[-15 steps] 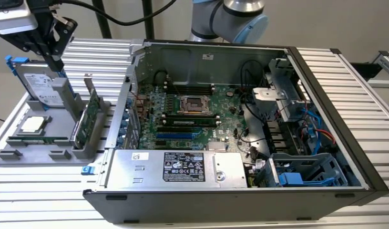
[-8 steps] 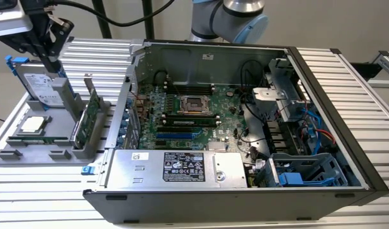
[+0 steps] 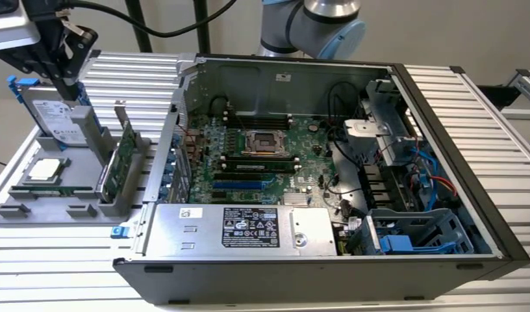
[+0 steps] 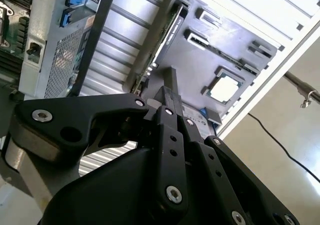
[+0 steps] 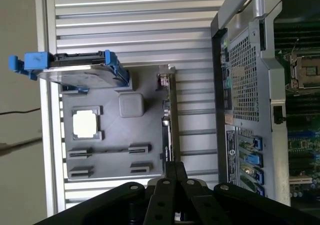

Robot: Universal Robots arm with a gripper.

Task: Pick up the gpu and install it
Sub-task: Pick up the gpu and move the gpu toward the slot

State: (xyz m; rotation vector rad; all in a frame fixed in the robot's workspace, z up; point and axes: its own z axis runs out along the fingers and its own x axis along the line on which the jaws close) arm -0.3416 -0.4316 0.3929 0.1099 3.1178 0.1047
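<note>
The gpu stands on its edge in a slot of the grey holder tray, at the exterior view's left beside the open computer case. Both wrist views catch it edge-on as a thin green card. My black gripper hangs above the back of the tray, in front of the hard drive and a little behind the gpu. Its fingers are shut together with nothing between them, and they are clear of the card.
The tray also holds a silver hard drive in a blue frame, a processor chip and a thin memory stick. The open case shows its green motherboard with blue slots. Ribbed metal table lies all around.
</note>
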